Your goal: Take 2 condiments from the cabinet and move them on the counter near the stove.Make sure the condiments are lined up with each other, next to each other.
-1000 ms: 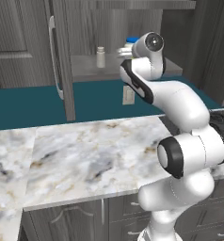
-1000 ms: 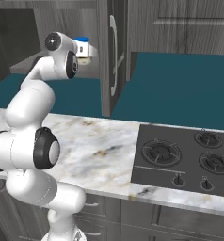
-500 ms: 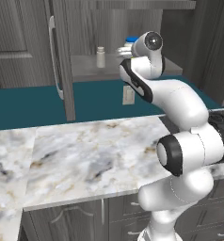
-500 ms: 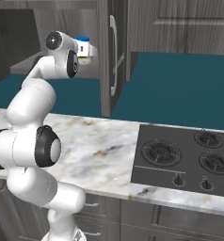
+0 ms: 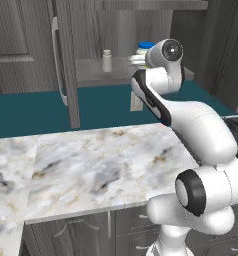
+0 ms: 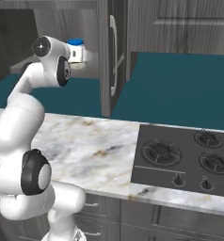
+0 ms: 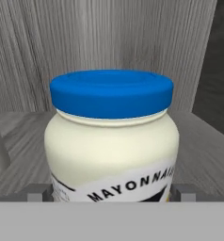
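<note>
**Jaws astride the first jar, grip made**

At the dark grey wood-grain cabinet point(image 5: 66, 60) shelf, the squat cream-white mayonnaise jar with blue lid point(image 7: 112, 136) is held between the two-finger gripper's point(image 7: 112, 193) closed tips, at its 12 o'clock. The slim pale grey shaker bottle point(image 5: 107, 60) waits at the jar's 9 o'clock. Next, I judge: draw out, carry to the white marble counter point(image 6: 100, 146) beside the black cooktop point(image 6: 189, 157).

Jar upright in gripper, shaker on cabinet shelf.
Mayo jar point(image 7: 111, 141), cream w/ blue lid; grey shaker point(image 5: 107, 60) at its 9 o'clock, apart.
</note>
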